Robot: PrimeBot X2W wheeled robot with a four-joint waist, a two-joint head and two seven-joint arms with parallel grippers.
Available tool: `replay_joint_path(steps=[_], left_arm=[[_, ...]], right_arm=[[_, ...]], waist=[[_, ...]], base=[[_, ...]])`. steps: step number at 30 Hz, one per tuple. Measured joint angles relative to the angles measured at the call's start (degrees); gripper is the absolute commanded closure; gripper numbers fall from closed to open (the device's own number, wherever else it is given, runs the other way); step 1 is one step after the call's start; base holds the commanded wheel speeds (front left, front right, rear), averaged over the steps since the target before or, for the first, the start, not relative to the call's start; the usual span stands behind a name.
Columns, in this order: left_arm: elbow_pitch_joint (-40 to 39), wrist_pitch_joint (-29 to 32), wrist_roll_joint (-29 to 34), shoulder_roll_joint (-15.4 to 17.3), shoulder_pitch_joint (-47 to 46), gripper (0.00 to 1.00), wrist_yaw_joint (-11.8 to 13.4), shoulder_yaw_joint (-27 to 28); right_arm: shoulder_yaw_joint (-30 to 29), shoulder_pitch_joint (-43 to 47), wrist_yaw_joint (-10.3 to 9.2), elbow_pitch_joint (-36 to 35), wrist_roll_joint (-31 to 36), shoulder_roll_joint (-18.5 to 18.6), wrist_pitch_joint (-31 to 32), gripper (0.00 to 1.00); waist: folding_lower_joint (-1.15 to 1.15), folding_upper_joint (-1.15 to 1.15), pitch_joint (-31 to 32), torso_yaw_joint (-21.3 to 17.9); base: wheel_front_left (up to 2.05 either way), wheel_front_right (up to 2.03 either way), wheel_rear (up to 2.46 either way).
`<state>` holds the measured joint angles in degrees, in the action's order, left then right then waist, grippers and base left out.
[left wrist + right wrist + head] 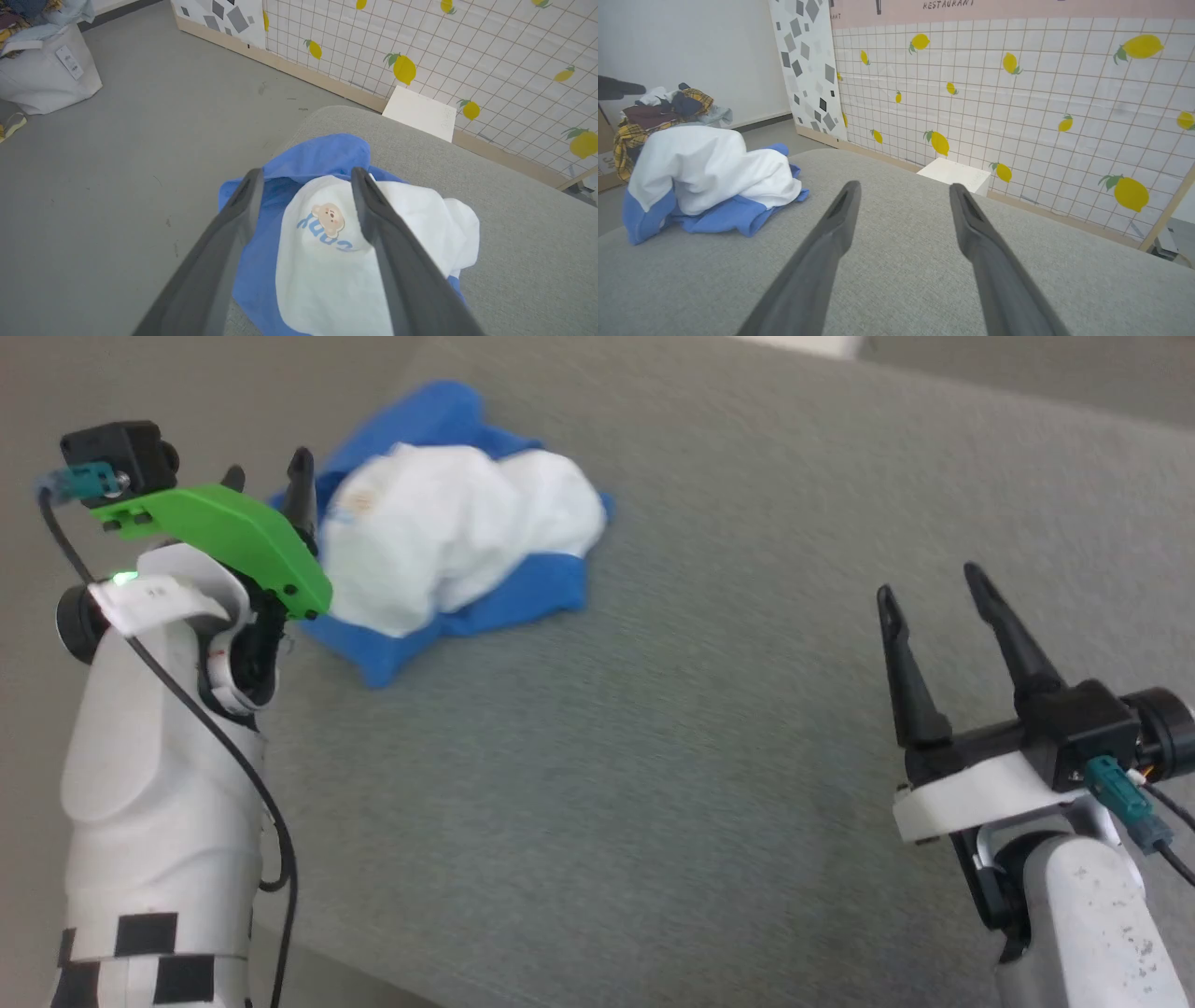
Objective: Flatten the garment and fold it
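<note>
Bunched into a soft, rounded heap near the far left corner of the table [709,728]: the garment [448,541]. White jersey body puffed up on top in smooth folds, with bright blue sleeve cloth spilling out beneath and behind in flatter, creased lobes. On the white front, a small tan bear face [329,218] above curved blue lettering, seen in the left wrist view. Table top covered in grey woven fabric, fine-grained and matte, rounded at the corner past the heap.

Left gripper [267,471] at the heap's left edge, its two long, dark, tapered fingers spread wide apart and gripping nothing. From its own wrist view, framing the printed patch from above. Contact with the cloth impossible to tell. Behind the fingers, a flat bright green plastic plate [224,537] on a glossy white forearm shell.

Right gripper [929,583] well apart from the garment, over bare grey fabric at the right. Fingers likewise spread and empty, slim and pointed at the tips.

Beyond the table: smooth grey floor [140,140], a pale cloth bag [46,74] stuffed with mixed clothes, and a low white box [955,175] against a wall panel [1017,116] of white grid squares dotted with yellow lemons.
</note>
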<state>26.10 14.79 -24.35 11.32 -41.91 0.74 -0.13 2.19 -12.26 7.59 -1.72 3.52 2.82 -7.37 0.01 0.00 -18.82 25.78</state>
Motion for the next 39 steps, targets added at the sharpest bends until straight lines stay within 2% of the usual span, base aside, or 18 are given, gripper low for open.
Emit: replay_joint_path(steps=[2,11,14,15,16,17,19,24,27,30,35,39], left_arm=[[1.6,3.6,-2.2,0.0,-0.6,0.00,0.2,1.1],[6.3,13.6,-2.9,1.6,-0.3,0.00,5.4,1.9],[5.8,16.8,-3.0,3.5,-0.2,0.00,6.0,2.3],[5.4,17.9,-3.2,4.3,-0.2,0.10,6.2,2.4],[4.9,19.0,-3.2,5.1,-0.2,0.87,6.2,2.3],[4.5,19.2,-3.1,5.7,-0.1,1.00,6.2,2.3],[3.0,17.0,-2.6,6.5,0.2,1.00,6.2,2.4],[-0.3,-1.1,2.6,6.8,2.3,1.00,8.0,2.6],[-3.7,-12.0,6.2,8.3,1.2,1.00,8.4,2.3],[-6.9,-18.8,8.7,8.8,-0.7,1.00,8.3,0.9],[-12.0,-23.1,11.1,8.0,-4.2,1.00,6.6,-3.4],[-15.0,-23.8,11.9,4.6,-6.9,1.00,5.5,-7.7]], right_arm=[[-0.1,-0.9,0.00,0.0,0.0,0.0,-0.4,0.00],[-0.3,-3.1,-0.01,2.3,-1.2,0.0,-2.9,0.00],[0.0,-3.4,-0.01,3.7,-1.9,0.0,-3.6,0.00],[0.1,-3.5,0.00,4.0,-2.1,0.0,-4.0,0.00],[0.1,-3.7,0.00,4.3,-2.3,0.0,-4.2,0.00],[0.1,-3.9,0.00,4.5,-2.6,0.0,-4.4,0.00],[0.1,-4.1,0.00,5.2,-3.2,-0.1,-4.9,0.00],[-0.2,-3.7,0.00,7.8,-4.5,0.0,-5.6,0.00],[-0.7,-2.7,0.00,9.0,-5.8,0.0,-6.0,0.00],[-0.9,-1.4,-0.01,10.3,-7.0,0.0,-6.4,0.00],[-1.1,0.9,0.00,11.5,-8.2,0.0,-6.8,0.00],[-1.6,3.0,0.00,12.3,-8.6,0.0,-6.8,0.00]], waist=[[0.00,0.00,-2.5,-1.9],[0.01,0.00,-11.2,-9.6],[-0.01,0.00,-12.9,-12.0],[-0.01,0.00,-13.3,-12.8],[-0.01,0.00,-13.6,-13.5],[-0.01,0.00,-13.7,-14.0],[-0.01,0.00,-13.6,-15.1],[0.00,0.00,-10.9,-16.5],[0.00,0.00,-7.9,-17.2],[0.00,0.00,-4.6,-17.8],[0.00,0.00,0.9,-19.6],[-0.01,0.00,4.9,-22.0]], base=[[0.00,0.00,0.00],[0.00,0.00,0.00],[0.00,0.00,0.00],[0.00,0.00,0.00],[0.00,0.00,0.00],[0.00,0.00,0.00],[0.00,0.00,0.00],[0.00,0.00,0.00],[0.00,0.00,0.00],[0.00,0.00,0.00],[0.00,0.00,0.00],[0.00,0.00,0.00]])
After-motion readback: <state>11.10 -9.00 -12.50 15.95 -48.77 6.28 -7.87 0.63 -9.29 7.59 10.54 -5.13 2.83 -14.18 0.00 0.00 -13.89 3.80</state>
